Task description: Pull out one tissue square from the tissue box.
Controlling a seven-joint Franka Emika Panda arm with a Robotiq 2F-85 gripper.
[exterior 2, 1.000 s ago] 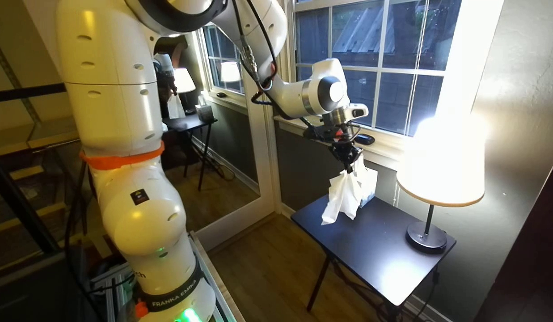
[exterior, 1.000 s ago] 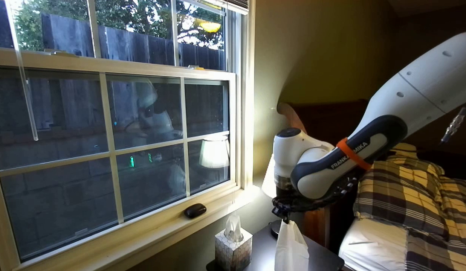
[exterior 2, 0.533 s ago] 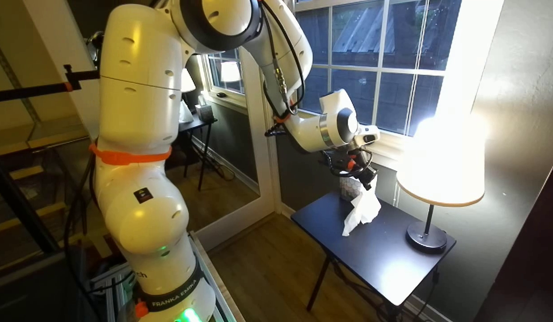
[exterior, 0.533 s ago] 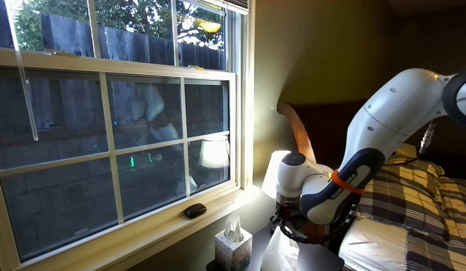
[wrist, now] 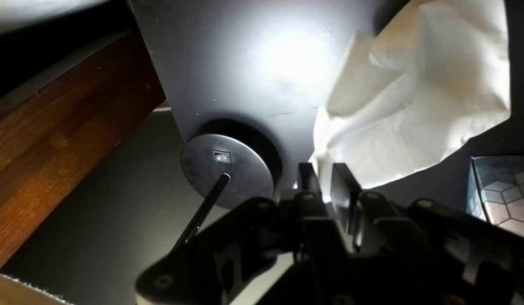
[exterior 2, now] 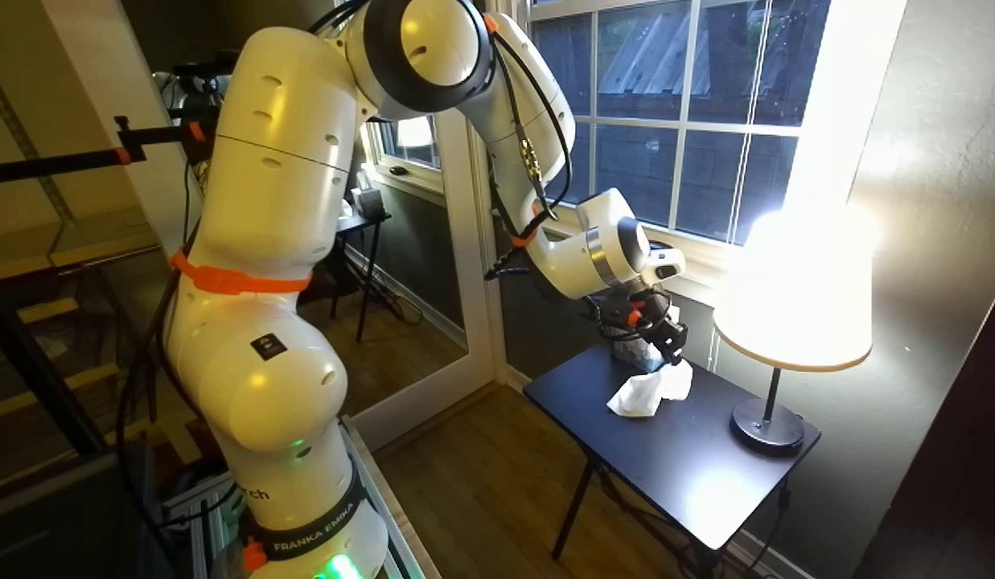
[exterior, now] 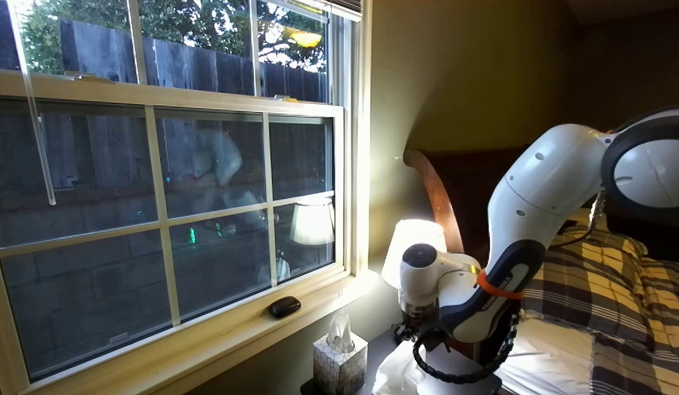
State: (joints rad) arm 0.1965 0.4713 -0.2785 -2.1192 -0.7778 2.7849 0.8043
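Observation:
The tissue square (exterior 2: 646,392) is a crumpled white sheet resting on the black table below my fingertips. It also shows in an exterior view (exterior: 395,368) and in the wrist view (wrist: 439,93). My gripper (wrist: 323,169) points down at it. A narrow gap shows between its fingers, with the tissue's edge at the gap; whether the tissue touches a finger I cannot tell. The gripper also shows in an exterior view (exterior 2: 672,359). The tissue box (exterior: 339,363), pale with a hexagon pattern, stands beside the tissue with a white tuft on top. It is partly visible in the wrist view (wrist: 505,195).
The lit lamp (exterior 2: 795,289) stands on the black table (exterior 2: 706,466); its base (wrist: 228,169) is near the fingers in the wrist view. A dark rounded object (exterior: 284,307) lies on the window sill. A bed (exterior: 591,274) stands behind the arm.
The arm has lowered and moved toward the lamp side. The tissue, hanging from the gripper before, now lies slumped on the table. The box has not moved.

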